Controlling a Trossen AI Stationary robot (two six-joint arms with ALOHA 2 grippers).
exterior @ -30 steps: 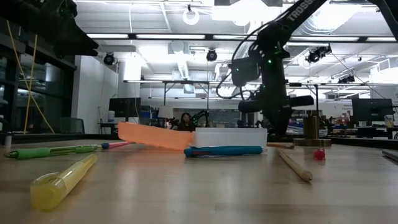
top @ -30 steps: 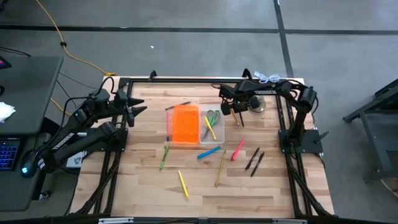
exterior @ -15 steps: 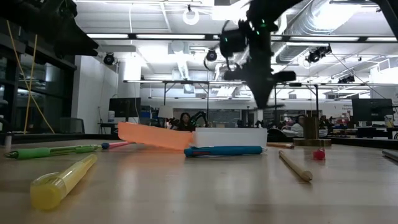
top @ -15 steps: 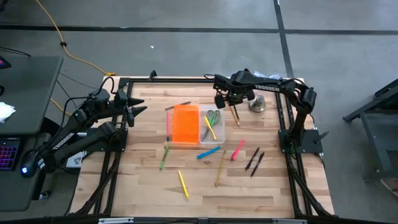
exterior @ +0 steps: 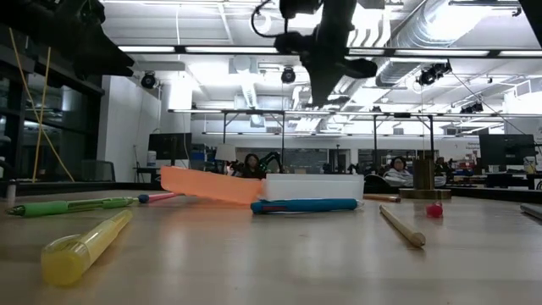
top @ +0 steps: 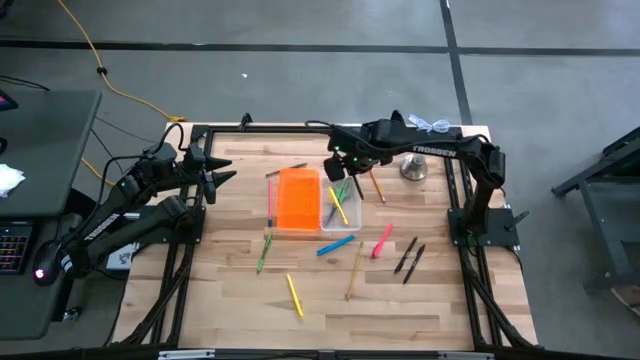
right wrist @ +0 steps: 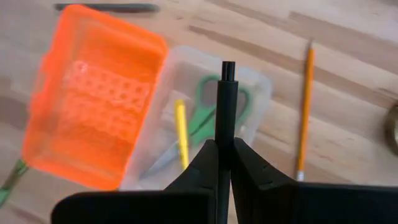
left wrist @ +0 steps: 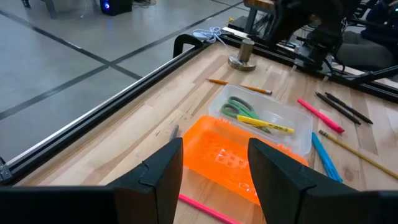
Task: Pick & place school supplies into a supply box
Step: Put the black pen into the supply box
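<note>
While right tool (right wrist: pixel 224 155) grips black pen (right wrist: pixel 225 102), scissors (right wrist: pixel 208 121) lie below.

Right arm: I have it stretched out above the supply box (top: pixel 308 201) | right gripper (right wrist: pixel 224 152): fingers clamped on a black pen (right wrist: pixel 225 99), raised over the clear half | left gripper (left wrist: pixel 214 158): fingers apart, parked well left of the box.

Surface (top: pixel 440 300): pale wood planks, matt, visible grain. Supply box (right wrist: pixel 93 93): orange half glossy ribbed plastic, other half clear translucent plastic. Bell-shaped object (left wrist: pixel 242 55): dull metal. Right claw (right wrist: pixel 224 163): matt black plastic fingers clamping a smooth black pen (right wrist: pixel 225 106).
</note>
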